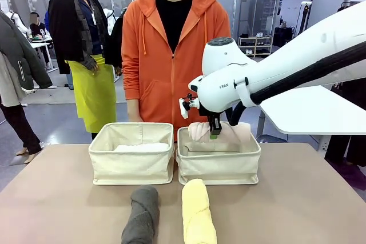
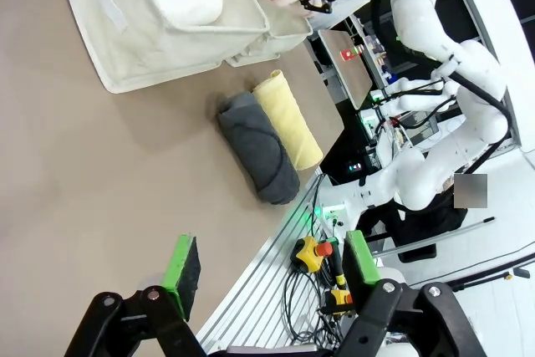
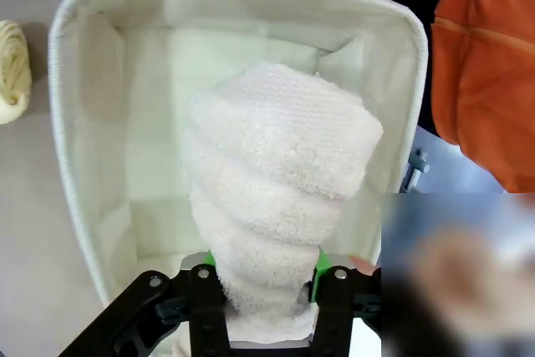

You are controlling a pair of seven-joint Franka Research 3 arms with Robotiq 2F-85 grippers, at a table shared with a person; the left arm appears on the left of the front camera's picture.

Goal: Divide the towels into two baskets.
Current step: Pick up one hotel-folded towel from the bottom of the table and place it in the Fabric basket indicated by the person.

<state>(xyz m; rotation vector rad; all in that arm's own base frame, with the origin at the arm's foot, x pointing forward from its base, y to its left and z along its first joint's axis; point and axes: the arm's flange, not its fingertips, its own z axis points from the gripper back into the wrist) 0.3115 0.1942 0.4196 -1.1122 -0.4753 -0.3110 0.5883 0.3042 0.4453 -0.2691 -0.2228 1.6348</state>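
Right gripper [image 1: 215,134] clamped on pale pink rolled towel [image 1: 237,134], arm angled down over right-hand basket [image 1: 217,167], left gripper [image 2: 272,267] jaws apart, empty, above table [image 2: 100,173]

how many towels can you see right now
4: white towel in the left basket; pink towel in the right gripper, over the right basket; grey towel and yellow towel side by side on the table.

Table [image 1: 57,198]: baskets [image 1: 131,170], grey towel [image 1: 142,215], yellow towel [image 1: 198,212]
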